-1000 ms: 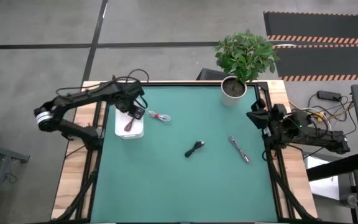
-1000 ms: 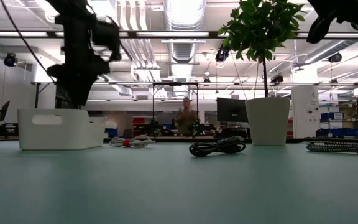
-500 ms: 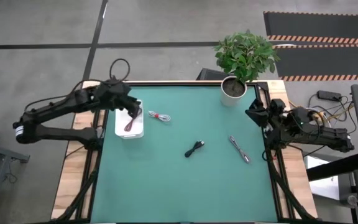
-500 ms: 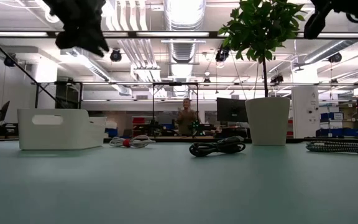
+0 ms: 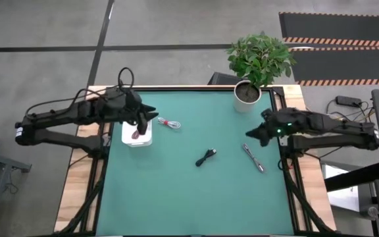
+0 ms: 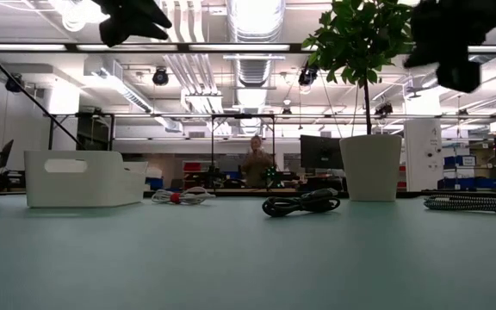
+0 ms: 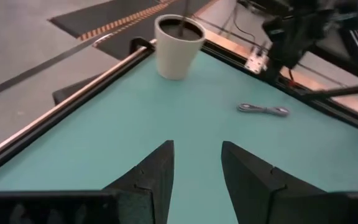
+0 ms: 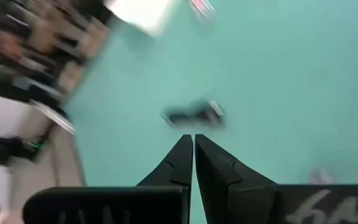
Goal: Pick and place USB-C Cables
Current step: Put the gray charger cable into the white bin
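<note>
The red cable (image 5: 137, 133) lies inside the white tray (image 5: 127, 141). The white cable with a red tie (image 5: 168, 123) lies on the mat just right of the tray, the black cable (image 5: 206, 157) at mid-table and the grey cable (image 5: 253, 158) toward the right. My left gripper (image 5: 151, 113) hovers open and empty above the tray's far right corner, pointing toward the table's right (image 7: 197, 155). My right gripper (image 5: 250, 135) is shut and empty, held high just beyond the grey cable. In its wrist view (image 8: 193, 140) it points at the black cable (image 8: 194, 115).
A potted plant in a white pot (image 5: 247, 93) stands at the far edge, right of centre. In the low view the tray (image 6: 84, 178), white cable (image 6: 182, 197), black cable (image 6: 300, 204) and grey cable (image 6: 472, 203) sit in a row. Open green mat fills the near half.
My left gripper has risen out of the tray, high above the table, and shifted slightly toward the right; the red cable stays in the tray. My right arm has reached from the right edge toward the table's middle and now stands over the area beside the grey cable.
</note>
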Robot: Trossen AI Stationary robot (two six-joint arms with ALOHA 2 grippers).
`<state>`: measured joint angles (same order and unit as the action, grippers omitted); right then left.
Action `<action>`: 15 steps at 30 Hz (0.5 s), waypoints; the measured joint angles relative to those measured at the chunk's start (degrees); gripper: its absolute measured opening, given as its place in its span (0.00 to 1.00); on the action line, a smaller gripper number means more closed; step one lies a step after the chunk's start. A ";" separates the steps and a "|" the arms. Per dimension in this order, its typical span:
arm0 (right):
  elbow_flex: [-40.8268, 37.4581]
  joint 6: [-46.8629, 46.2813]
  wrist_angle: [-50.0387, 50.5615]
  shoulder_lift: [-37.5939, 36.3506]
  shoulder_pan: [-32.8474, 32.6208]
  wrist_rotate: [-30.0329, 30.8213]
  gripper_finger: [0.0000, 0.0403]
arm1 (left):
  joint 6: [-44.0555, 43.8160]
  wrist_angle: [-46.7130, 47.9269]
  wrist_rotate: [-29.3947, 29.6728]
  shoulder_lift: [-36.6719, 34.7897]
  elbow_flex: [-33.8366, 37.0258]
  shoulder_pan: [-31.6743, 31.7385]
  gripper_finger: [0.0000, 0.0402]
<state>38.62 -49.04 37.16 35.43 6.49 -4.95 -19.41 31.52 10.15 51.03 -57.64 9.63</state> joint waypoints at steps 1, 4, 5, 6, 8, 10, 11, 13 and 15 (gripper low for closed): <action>1.18 -1.37 3.45 1.41 -0.76 0.02 0.02 | 0.51 -0.18 0.50 0.16 0.02 -0.64 0.29; 4.34 -4.73 13.07 5.72 -3.26 -0.01 0.02 | 0.77 -1.88 1.19 0.61 0.09 -2.63 0.29; 4.97 -5.67 15.30 7.31 -4.33 0.00 0.02 | 1.03 -2.80 1.29 0.88 0.53 -3.38 0.29; 5.32 -6.46 17.00 8.75 -5.49 0.07 0.02 | 1.67 -4.71 1.29 1.14 1.05 -4.22 0.29; 5.37 -8.03 18.62 11.94 -7.79 0.02 0.02 | 2.25 -9.15 1.26 1.21 3.01 -6.00 0.29; 5.35 -10.45 18.94 15.11 -10.04 0.03 0.02 | 2.34 -14.37 1.21 1.11 5.91 -7.33 0.29; 5.37 -11.88 19.73 16.83 -11.06 0.02 0.02 | 2.37 -17.33 1.20 1.07 7.34 -7.98 0.29; 5.35 -14.76 21.53 20.27 -12.71 -0.17 0.02 | 2.46 -21.56 1.22 0.88 10.14 -9.06 0.29; 5.32 -17.33 23.36 23.05 -13.49 -2.27 0.02 | 3.43 -25.57 1.20 0.85 12.37 -9.59 0.29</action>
<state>43.94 -66.37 60.52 58.48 -7.00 -7.22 -15.98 5.95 11.35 51.88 -45.27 0.05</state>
